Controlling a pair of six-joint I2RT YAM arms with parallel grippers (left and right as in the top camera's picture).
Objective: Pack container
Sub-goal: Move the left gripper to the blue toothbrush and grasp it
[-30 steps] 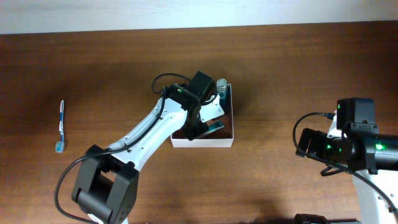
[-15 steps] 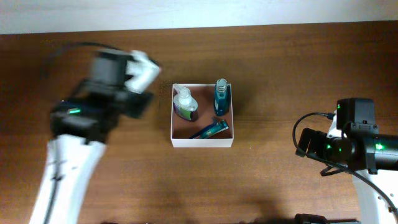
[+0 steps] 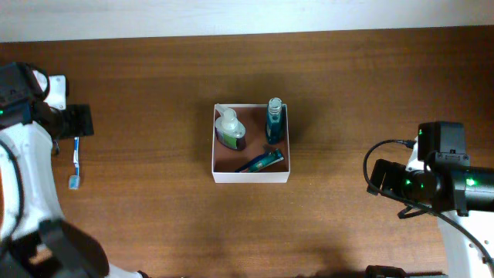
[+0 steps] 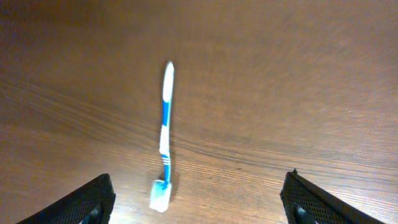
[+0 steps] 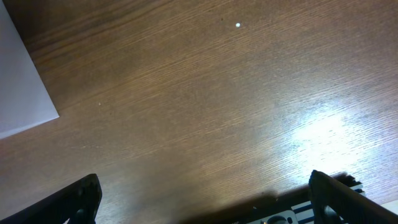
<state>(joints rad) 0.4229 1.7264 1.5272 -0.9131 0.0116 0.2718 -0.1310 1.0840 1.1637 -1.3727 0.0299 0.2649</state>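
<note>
Container (image 3: 251,177): square, shallow, open-top; thin white walls, reddish-brown inside. Flat on brown wooden table, near centre, edges squared to table edge.
Holds three items:
- clear bottle (image 3: 229,130), white cap, purplish lower part, in back-left corner
- teal bottle (image 3: 274,120), against back-right wall
- blue tube (image 3: 260,161), lying diagonally along front-right floor

Bare patch of floor at front-left.

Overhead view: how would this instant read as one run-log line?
left gripper: open, above toothbrush | right gripper: open, empty | container: holds purple bottle, teal bottle, blue tube | toothbrush: on table, unpacked
</note>
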